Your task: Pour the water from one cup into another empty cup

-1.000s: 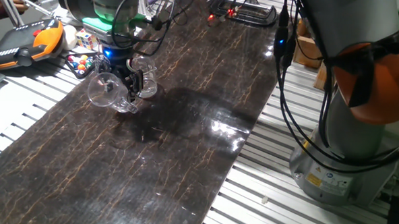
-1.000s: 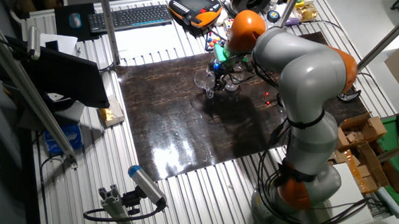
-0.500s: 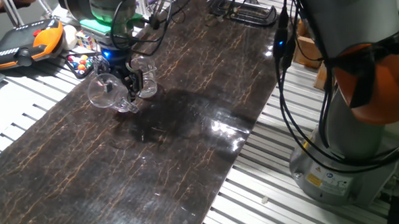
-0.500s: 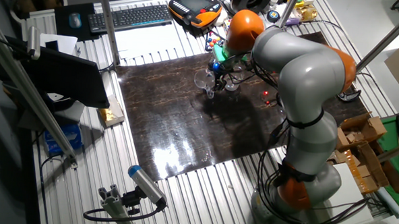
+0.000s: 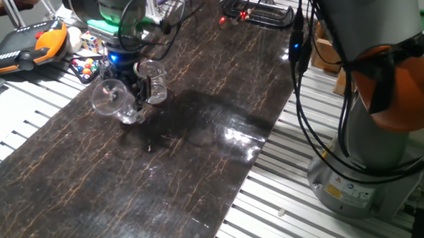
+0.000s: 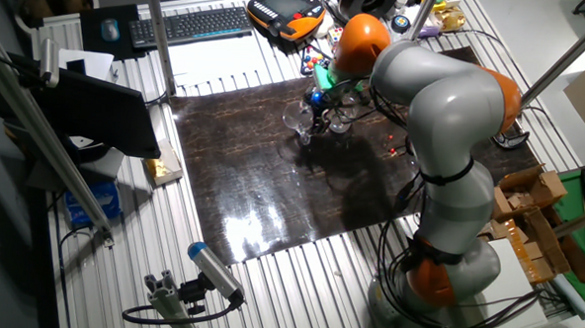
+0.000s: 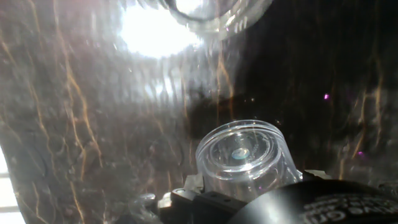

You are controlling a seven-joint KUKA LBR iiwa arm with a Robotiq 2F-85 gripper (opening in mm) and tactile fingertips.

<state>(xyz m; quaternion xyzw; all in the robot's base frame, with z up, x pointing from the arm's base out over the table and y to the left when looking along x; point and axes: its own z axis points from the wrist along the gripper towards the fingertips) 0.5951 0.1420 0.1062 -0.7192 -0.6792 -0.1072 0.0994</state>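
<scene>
At the far left of one fixed view, an orange and black handheld control pendant is seen lying on the ribbed aluminium table, with a cluster of small coloured beads just beside it. Next to these, over the left part of the dark brown marble-patterned mat, the black two-finger gripper is seen hanging from the arm's grey wrist with its green light ring. The larger, wider clear glass cup with a small looped handle is held tipped on its side in the gripper, its open mouth turned to the left and its body raised just above the mat; the fingers appear clamped on its handle side, though the contact is hidden by glare and glass. The smaller, narrower clear glass cup with a thick base is seen just to the right of the gripper, close against it; whether it stands on the mat cannot be told. The clear water cannot be made out in either cup. Further right, bright reflections are shown on the mat, and at the far right the grey and orange robot base is seen standing on the table, with black cables hanging beside it.
</scene>
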